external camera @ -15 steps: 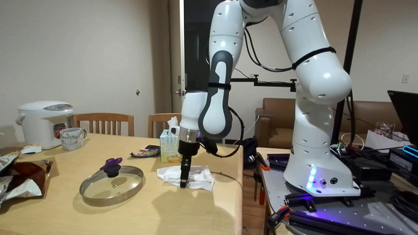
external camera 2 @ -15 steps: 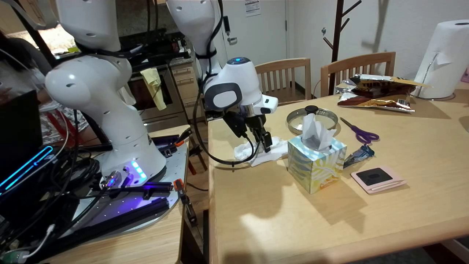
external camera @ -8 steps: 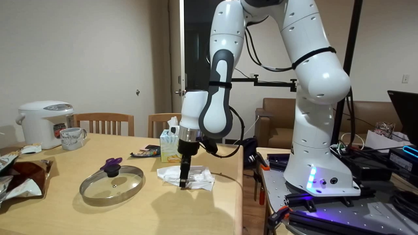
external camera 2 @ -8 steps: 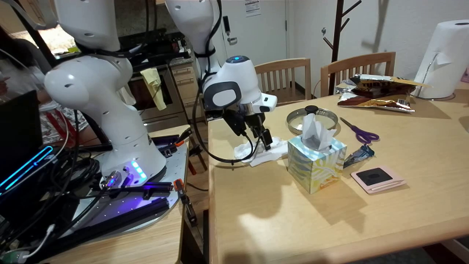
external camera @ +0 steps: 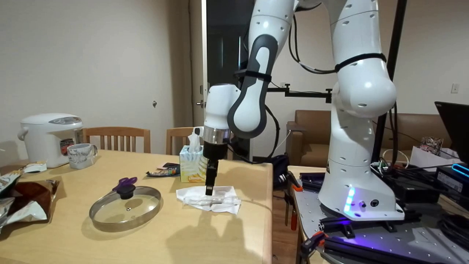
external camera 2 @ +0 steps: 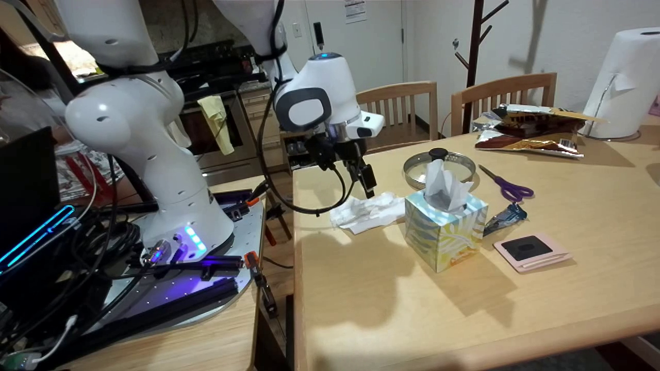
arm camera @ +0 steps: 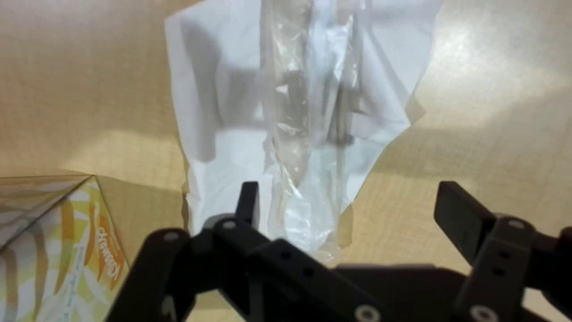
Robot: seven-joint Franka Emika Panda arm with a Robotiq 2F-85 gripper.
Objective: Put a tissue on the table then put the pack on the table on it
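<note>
Claw (arm camera: 347,203), mine, stood wide above the pack (arm camera: 292,129), which lay on the tissue (arm camera: 232,152), long axis running top to bottom in the wrist view. Tissue box (arm camera: 62,255): stood near, lower left.

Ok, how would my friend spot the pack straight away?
On the tan table, find the patterned tissue box. Next to it lies a crumpled white tissue. The pack is the long, see-through, shiny strip on top, unlike the dull tissue.
</note>
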